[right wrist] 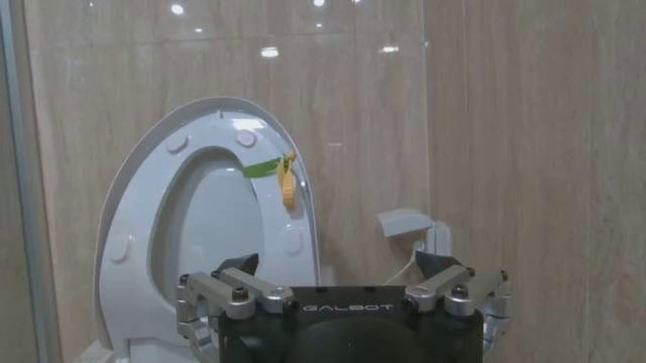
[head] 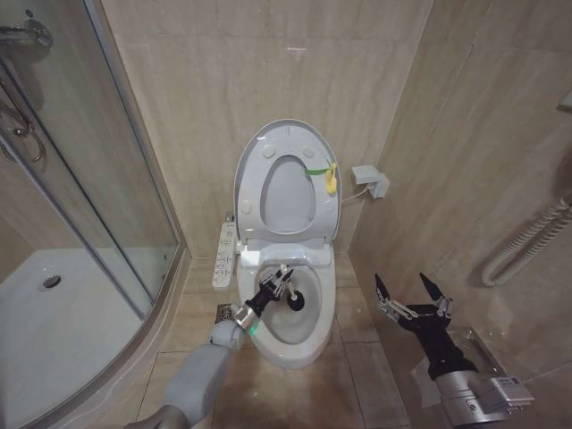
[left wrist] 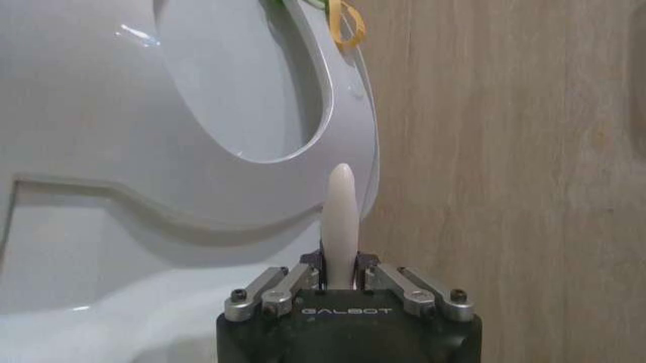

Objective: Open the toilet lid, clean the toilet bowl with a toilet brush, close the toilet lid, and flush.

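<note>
The left gripper (head: 282, 284) is clamping the toilet brush (head: 298, 300) inside the toilet bowl (head: 288, 344); the toilet lid (head: 255, 156) is standing raised at twelve o'clock. The right gripper (head: 410, 290) is hanging wide open at three o'clock.

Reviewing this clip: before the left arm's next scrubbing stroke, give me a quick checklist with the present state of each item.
1. Toilet lid raised against the wall: ok.
2. Seat raised too, toilet bowl open: ok.
3. Left gripper shut on the toilet brush handle: ok.
4. Brush's dark head inside the bowl: ok.
5. Right gripper open, off to the toilet's right: ok.
6. Bowl surface clean: cannot tell.
</note>
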